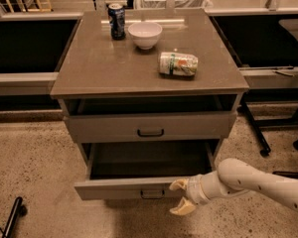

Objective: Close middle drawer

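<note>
The middle drawer [119, 188] is pulled far out of the grey-beige cabinet, and its interior is dark and looks empty. Its low flat front carries a small dark pull [152, 194] at the centre. My gripper [181, 196] is right in front of that panel, just right of the pull. Its pale fingers are spread open, the upper one [179, 184] at the panel's top edge and the lower one below the panel. My white arm [253, 181] reaches in from the lower right.
The taller drawer [150, 126] above stands slightly out. The cabinet top [89, 68] holds a dark can [117, 21], a white bowl [145, 34] and a can lying on its side [178, 64]. A black stand leg [253, 128] is to the right, and a black pole [11, 218] is at lower left.
</note>
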Robot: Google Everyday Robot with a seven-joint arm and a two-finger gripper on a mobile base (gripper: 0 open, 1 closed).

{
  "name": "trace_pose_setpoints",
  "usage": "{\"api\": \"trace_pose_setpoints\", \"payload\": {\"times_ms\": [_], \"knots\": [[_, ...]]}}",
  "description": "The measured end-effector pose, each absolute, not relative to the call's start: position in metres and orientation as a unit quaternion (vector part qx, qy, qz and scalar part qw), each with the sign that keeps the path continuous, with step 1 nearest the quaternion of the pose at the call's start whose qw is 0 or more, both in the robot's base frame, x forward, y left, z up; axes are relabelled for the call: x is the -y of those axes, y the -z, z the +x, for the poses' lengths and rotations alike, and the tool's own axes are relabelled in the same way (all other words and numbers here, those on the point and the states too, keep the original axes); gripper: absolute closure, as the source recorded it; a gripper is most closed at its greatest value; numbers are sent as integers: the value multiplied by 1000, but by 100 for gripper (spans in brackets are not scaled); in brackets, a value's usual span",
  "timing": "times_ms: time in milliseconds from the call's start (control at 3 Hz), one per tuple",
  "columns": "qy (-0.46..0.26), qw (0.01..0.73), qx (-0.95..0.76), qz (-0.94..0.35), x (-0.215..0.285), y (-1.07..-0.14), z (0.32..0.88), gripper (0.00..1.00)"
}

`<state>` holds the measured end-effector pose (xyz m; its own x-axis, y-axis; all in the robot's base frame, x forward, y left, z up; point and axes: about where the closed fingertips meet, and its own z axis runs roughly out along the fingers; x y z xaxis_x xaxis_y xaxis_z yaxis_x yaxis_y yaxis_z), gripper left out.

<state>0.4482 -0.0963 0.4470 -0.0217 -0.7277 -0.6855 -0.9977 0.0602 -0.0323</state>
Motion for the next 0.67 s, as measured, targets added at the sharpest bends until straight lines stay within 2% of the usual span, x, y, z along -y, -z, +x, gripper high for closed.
{"api": "trace_pose_setpoints", "payload": {"times_ms": [333, 667], "knots": [[-246, 294, -674, -631, 102, -430, 449, 65], [-233, 313, -691, -609, 115, -406, 457, 55]]}}
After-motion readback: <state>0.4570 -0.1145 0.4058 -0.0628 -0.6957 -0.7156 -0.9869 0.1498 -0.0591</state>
